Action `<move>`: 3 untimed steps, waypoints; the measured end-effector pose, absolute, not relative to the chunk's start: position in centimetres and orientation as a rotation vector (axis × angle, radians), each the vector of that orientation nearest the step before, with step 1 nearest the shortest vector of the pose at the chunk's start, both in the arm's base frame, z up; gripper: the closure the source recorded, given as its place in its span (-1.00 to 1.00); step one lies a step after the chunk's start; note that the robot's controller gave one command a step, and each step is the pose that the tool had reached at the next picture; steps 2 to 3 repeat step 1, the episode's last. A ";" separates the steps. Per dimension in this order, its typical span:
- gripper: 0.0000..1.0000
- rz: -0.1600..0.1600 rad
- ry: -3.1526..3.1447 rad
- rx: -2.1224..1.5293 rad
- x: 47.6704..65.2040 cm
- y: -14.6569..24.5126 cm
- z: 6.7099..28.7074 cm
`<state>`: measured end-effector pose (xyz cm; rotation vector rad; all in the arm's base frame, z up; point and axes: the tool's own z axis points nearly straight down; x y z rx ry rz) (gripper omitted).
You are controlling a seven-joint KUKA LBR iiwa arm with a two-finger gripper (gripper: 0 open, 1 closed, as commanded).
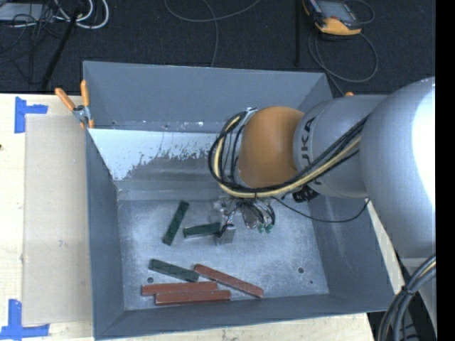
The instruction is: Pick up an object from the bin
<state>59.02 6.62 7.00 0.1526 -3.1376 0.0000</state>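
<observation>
Gripper [226, 231]: low in the middle of the bin [142, 105], at the 3 o'clock end of a dark green stick [201, 229]; apart or together, it is too hidden to see.
Brown sticks [192, 293]: at 6 o'clock.

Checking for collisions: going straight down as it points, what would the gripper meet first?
Likely the right end of the level dark green stick, just under the gripper; depth is hard to judge.

Evenly lit; glare on bin [142, 148] rear wall.
</observation>
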 end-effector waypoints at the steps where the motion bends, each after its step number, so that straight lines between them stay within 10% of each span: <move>1: 1.00 0.000 -3.124 0.402 59.5 6.4 20.6; 3: 1.00 0.000 -3.124 0.402 59.5 6.4 20.6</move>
